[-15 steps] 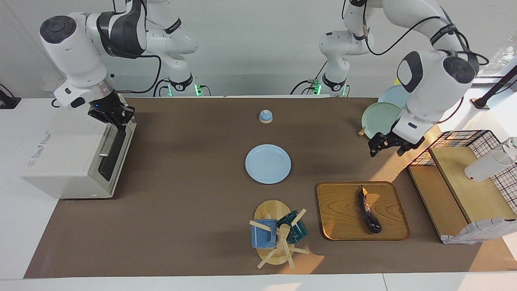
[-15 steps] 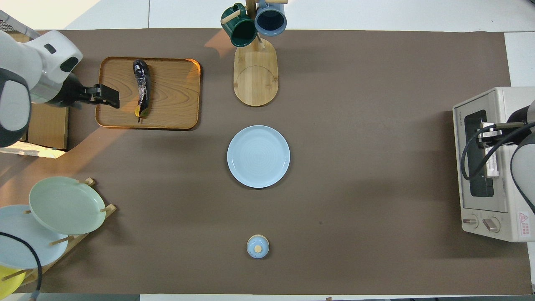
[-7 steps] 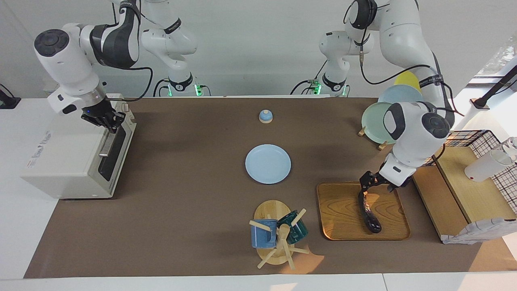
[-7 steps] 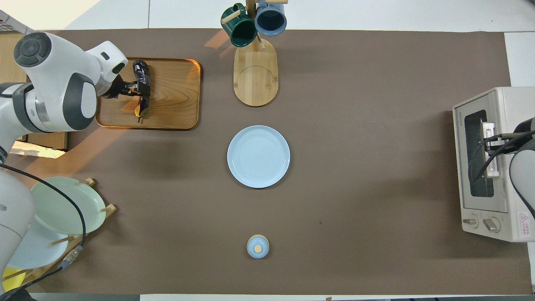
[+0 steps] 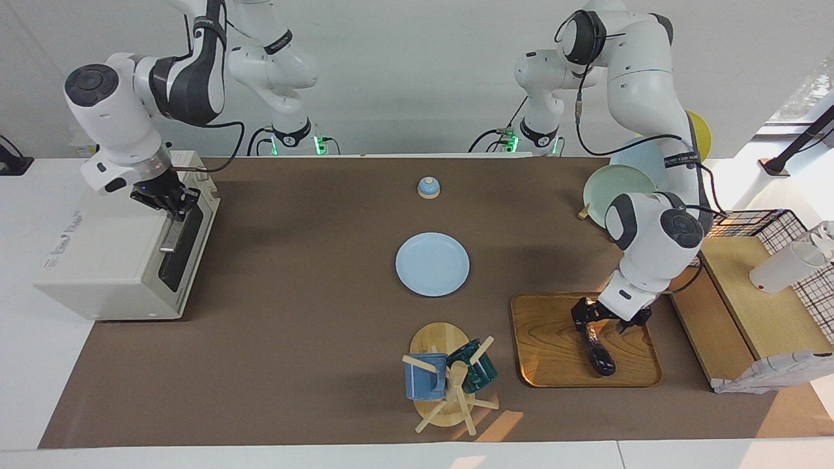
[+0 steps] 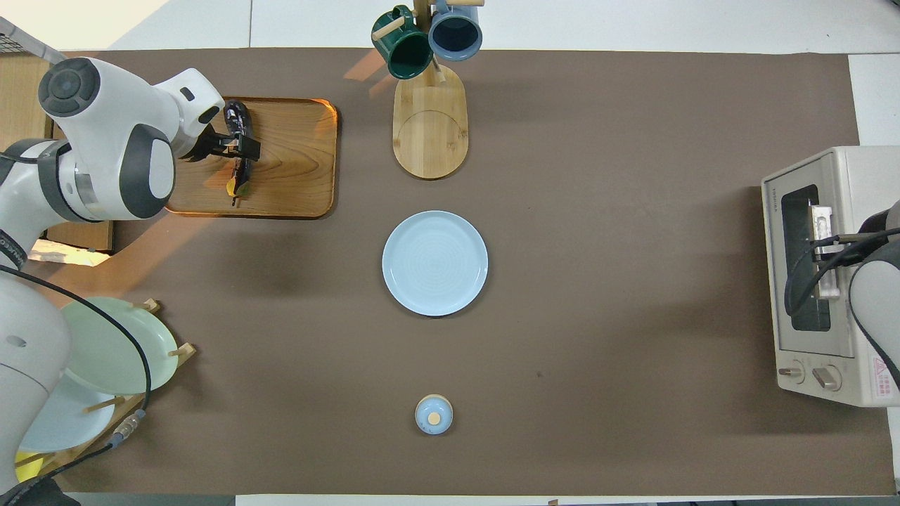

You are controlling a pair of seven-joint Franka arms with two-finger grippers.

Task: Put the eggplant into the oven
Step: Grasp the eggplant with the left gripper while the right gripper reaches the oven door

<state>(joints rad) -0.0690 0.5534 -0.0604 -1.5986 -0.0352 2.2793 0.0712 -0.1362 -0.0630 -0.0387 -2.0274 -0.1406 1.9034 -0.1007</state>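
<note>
Lying on the wooden tray (image 5: 554, 339) at lower right of the facing view, the eggplant (image 5: 596, 348) has the left gripper (image 5: 603, 319) low over its middle, fingers spread to either side. At upper left, the right gripper (image 5: 171, 203) is clenched at the silver handle (image 5: 171, 231) of the oven (image 5: 98, 260); the door appears closed.
</note>
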